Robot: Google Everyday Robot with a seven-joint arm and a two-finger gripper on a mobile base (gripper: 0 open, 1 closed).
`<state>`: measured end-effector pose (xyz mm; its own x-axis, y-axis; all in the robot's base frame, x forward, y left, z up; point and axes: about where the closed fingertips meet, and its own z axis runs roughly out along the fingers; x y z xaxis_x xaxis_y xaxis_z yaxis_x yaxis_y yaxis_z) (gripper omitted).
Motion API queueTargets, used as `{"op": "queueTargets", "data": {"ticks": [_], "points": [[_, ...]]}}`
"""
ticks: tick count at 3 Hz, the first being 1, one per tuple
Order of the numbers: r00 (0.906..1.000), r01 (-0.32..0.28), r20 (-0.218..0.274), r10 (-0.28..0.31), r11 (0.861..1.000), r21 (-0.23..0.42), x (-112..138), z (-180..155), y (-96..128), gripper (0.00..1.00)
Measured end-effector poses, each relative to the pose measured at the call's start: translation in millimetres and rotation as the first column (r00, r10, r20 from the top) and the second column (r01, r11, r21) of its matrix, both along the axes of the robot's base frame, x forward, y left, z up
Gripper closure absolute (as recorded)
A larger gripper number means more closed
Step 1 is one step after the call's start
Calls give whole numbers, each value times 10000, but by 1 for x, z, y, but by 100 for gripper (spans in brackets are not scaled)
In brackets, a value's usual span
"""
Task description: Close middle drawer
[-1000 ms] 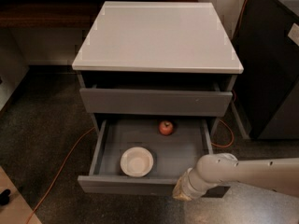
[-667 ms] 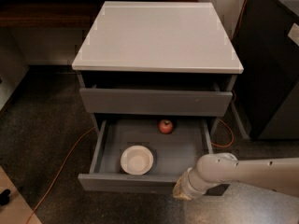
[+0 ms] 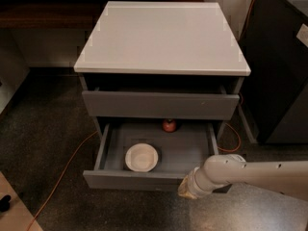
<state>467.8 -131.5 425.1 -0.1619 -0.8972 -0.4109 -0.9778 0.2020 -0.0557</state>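
The middle drawer (image 3: 134,181) of the white-topped cabinet (image 3: 161,35) stands pulled out towards me, showing its grey inner tray. In the tray lie a white bowl (image 3: 141,157) and, at the back, a red apple (image 3: 169,125) partly under the upper drawer front (image 3: 159,105). My gripper (image 3: 188,190) comes in from the right on a white arm. It sits against the right part of the middle drawer's front, at its lower edge. The lowest drawer is hidden.
An orange cable (image 3: 62,172) runs over the speckled floor left of the cabinet and loops at its right side (image 3: 234,138). A dark cabinet (image 3: 276,66) stands close on the right. A wooden shelf (image 3: 43,13) runs along the back left.
The middle drawer has slid a little way in. The bowl and apple moved back with it, and the apple is now partly under the upper front. My gripper followed the front.
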Motion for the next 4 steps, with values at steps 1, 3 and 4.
{"op": "queueTargets", "data": {"ticks": [1,3,4], "points": [[9984,261,494,-266,9996,106,33,-1,-11,100],[9896,636,1281,-659,9977,220,85,-4,-28,100],[9898,700,1229,-726,9972,249,84,-4,-29,100]]}}
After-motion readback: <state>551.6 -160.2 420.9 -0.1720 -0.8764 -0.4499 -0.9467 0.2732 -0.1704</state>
